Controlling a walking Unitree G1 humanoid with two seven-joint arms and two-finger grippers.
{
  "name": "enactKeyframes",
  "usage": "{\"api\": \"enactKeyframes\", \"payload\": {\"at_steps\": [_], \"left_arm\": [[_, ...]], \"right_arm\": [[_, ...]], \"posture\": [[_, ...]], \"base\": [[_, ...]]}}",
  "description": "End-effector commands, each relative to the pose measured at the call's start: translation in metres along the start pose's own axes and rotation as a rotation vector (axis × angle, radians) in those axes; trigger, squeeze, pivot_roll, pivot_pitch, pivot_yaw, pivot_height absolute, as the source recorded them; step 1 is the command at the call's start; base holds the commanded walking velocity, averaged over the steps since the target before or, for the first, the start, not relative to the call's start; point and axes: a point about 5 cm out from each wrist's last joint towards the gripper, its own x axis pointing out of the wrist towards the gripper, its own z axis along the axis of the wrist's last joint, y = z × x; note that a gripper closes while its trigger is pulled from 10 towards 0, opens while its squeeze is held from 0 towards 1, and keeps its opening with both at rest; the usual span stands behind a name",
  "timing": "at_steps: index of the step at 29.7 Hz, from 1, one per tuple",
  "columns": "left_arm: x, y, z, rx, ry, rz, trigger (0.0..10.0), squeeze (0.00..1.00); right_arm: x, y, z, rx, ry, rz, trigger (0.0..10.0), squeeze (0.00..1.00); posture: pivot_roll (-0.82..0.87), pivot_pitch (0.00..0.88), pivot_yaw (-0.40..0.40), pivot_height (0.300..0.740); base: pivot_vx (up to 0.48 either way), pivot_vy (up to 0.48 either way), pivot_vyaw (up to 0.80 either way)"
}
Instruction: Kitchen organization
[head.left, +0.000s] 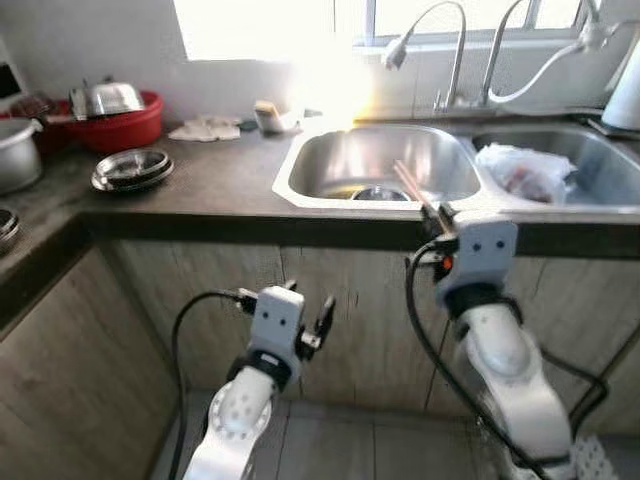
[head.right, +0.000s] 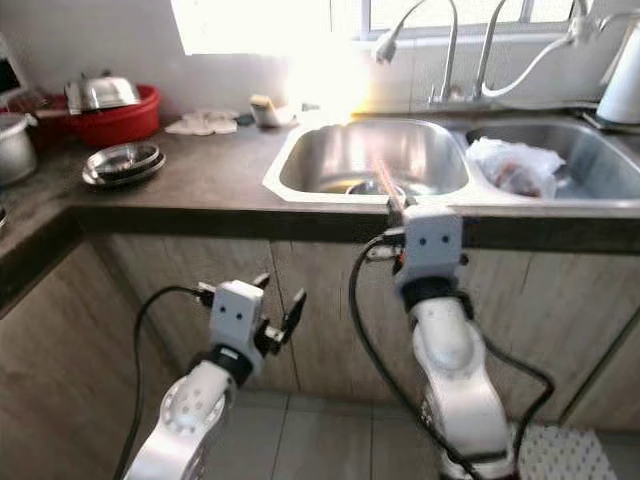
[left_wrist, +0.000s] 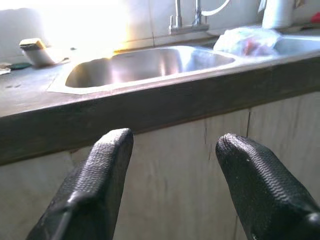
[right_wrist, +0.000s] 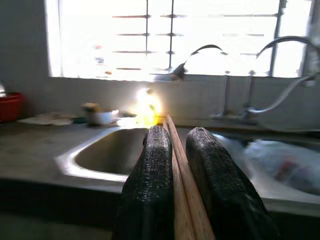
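Two grippers at the counter edge, chopsticks in one.
Right gripper (right_wrist: 172, 165) clamps a pair of wooden chopsticks (head.left: 412, 189), their tips angled over the left sink basin (head.left: 345, 160); left gripper (left_wrist: 172, 165) hangs spread wide before the cabinet door (left_wrist: 180, 170). A bag (head.left: 525, 170), possibly of food, lies in the other basin.

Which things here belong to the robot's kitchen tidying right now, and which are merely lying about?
In the job: right gripper shut on chopsticks; left sink basin just ahead.

Lying about: red bowl, steel plates, plastic bag, taps. Left gripper open, idle below the counter.
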Motion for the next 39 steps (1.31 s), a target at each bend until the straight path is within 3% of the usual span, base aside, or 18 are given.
{"api": "enactKeyframes", "payload": {"at_steps": [1,6,23,31,39], "left_arm": [[-0.002,0.008,0.001,0.028,0.002,0.025,10.0,0.0],[-0.001,0.008,0.001,0.029,0.0,0.026,10.0,0.0],[-0.001,0.009,0.0,0.036,0.003,0.021,10.0,0.0],[0.0,0.009,0.0,0.038,0.0,0.019,10.0,0.0],[0.001,0.008,0.0,0.045,0.006,0.019,10.0,0.0]], "right_arm": [[0.005,0.007,0.01,0.02,-0.034,0.03,10.0,0.0],[0.013,0.002,0.016,-0.003,-0.062,0.025,10.0,0.0],[0.027,-0.011,0.006,-0.043,0.018,0.016,10.0,0.0],[0.048,-0.023,0.005,-0.105,0.081,0.021,10.0,0.0],[0.067,-0.026,-0.002,-0.182,0.177,0.07,10.0,0.0]], "posture": [[0.1,0.0,-0.003,0.74],[0.1,0.0,-0.006,0.74],[0.1,0.0,-0.01,0.74],[0.1,0.0,-0.017,0.74],[0.1,0.0,-0.018,0.74]], "base": [[0.371,0.0,0.0],[0.48,0.0,0.0],[0.48,0.0,0.0],[0.48,0.0,0.0],[0.458,0.0,0.0]]}}
